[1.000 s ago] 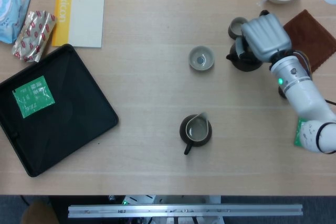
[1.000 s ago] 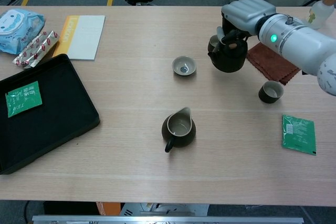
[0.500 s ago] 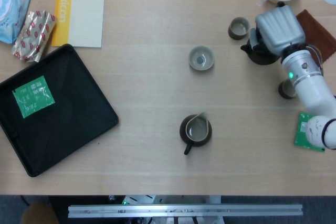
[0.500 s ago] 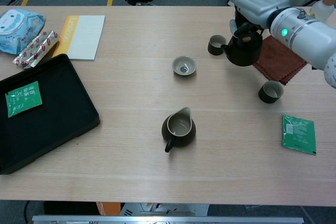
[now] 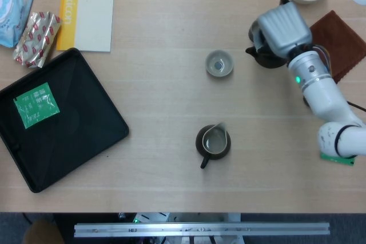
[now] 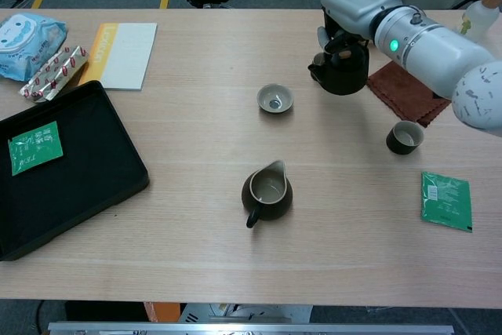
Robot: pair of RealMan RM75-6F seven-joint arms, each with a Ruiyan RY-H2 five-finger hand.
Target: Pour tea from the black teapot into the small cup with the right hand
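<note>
Teapot [image 6: 340, 71] leftward; three cups [image 6: 275, 99].

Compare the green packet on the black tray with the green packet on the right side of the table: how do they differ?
The green packet on the tray lies inside the black tray at the left; the green packet on the table lies on bare wood at the right, below a dark cup. In the head view, the tray packet shows fully, while the table packet is mostly hidden by the right arm. Both are flat, green, with pale print.
</note>
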